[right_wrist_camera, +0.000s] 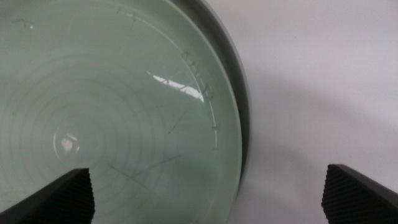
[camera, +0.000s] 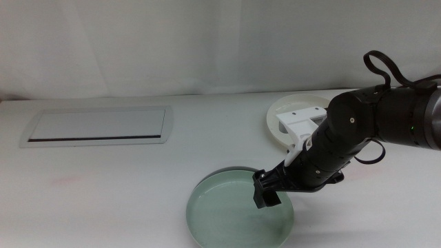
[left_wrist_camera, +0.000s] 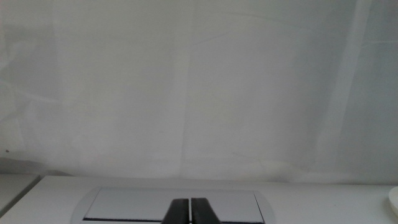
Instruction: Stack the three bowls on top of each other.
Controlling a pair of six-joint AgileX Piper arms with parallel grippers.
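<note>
Hovering over green bowl's (camera: 234, 210) right edge: right claw (camera: 267, 193), jaws spread wide, straddling rim, nothing gripped. Green bowl nested on grey bowl (right_wrist_camera: 238, 93), grey rim showing just outside green. Cream bowl (camera: 279, 117) behind arm, apart from stack. White panel (camera: 96, 127) well off to side. Left claw (left_wrist_camera: 189, 210) waiting, jaws closed, empty.

One bowl (camera: 234, 213) sat nested in another at the table's (camera: 103, 200) near edge. A third bowl (camera: 279, 114) lay farther back to the right, and a flat panel (camera: 96, 127) lay back left.
</note>
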